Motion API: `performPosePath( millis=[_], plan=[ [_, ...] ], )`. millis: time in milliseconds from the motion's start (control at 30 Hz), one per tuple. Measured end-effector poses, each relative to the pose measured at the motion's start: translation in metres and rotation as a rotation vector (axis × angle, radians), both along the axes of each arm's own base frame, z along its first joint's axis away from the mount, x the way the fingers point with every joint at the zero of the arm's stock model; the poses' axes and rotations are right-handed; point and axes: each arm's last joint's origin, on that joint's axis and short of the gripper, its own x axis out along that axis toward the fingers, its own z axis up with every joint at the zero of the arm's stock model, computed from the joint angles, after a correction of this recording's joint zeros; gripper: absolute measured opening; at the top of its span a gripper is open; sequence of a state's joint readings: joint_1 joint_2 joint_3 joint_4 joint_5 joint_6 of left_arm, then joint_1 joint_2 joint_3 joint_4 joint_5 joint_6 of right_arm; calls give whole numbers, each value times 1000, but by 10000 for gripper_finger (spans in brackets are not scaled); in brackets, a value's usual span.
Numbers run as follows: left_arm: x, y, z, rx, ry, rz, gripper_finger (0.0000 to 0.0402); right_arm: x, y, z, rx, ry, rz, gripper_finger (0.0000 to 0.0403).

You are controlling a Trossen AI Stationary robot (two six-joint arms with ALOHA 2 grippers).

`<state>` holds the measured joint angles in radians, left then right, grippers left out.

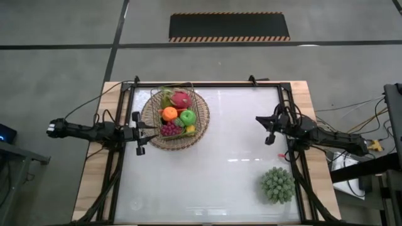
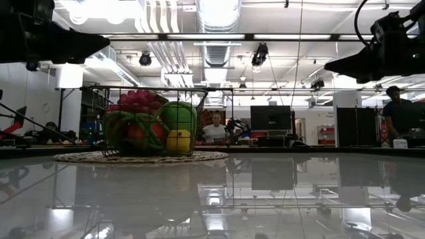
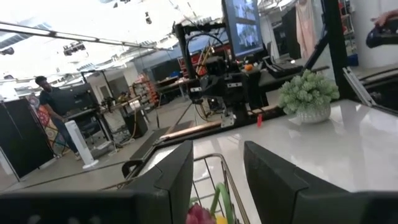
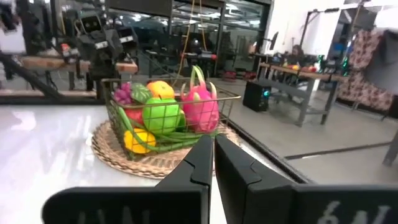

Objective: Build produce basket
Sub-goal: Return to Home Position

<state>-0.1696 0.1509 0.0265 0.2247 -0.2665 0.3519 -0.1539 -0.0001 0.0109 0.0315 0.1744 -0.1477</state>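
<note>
Looking in from the near edge, I first meet the spiky green cluster point(image 1: 277, 184) on the near right of the glossy white table point(image 1: 207, 182). It sits in a pale pot, well apart from everything else.

Farther in, the right gripper point(image 1: 260, 120) hangs over the right side of the table, its fingers pressed together on nothing. Opposite it, the left gripper point(image 1: 152, 131) hovers at the left rim of the basket point(image 1: 157, 141), fingers spread apart and empty, with the wire rim showing between them in its wrist view.

The basket stands on the far left of the table, with wire walls on a round tan woven base. The produce point(image 1: 178, 114) is heaped inside:
- purple grapes point(image 1: 168, 130) and yellow lemon point(image 1: 190, 129) nearest
- orange point(image 1: 169, 113) and green apple point(image 1: 187, 117) in the middle
- pink dragon fruit point(image 1: 181, 98) at the far side
- green beans point(image 4: 180, 138) curling along the wire

Beyond the far edge, a dark floor mat point(image 1: 229, 27) with striped borders lies on the concrete. Across the room, a monitor point(image 3: 242, 25) glows, but its contents are too small for me to read. A person point(image 2: 214, 129) sits behind the basket in the low view.
</note>
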Motion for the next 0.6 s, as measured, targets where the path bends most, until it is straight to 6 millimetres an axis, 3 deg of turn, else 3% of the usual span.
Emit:
performPosePath(
  millis=[200, 600],
  plan=[
    [1, 0, 0, 1, 5, 0, 125, 0, -1, 0, 94, -39, -6, 9],
    [2, 0, -2, 4, 23, 0, 125, 0, -1, 0, 81, -29, -7, 9]
  ],
)
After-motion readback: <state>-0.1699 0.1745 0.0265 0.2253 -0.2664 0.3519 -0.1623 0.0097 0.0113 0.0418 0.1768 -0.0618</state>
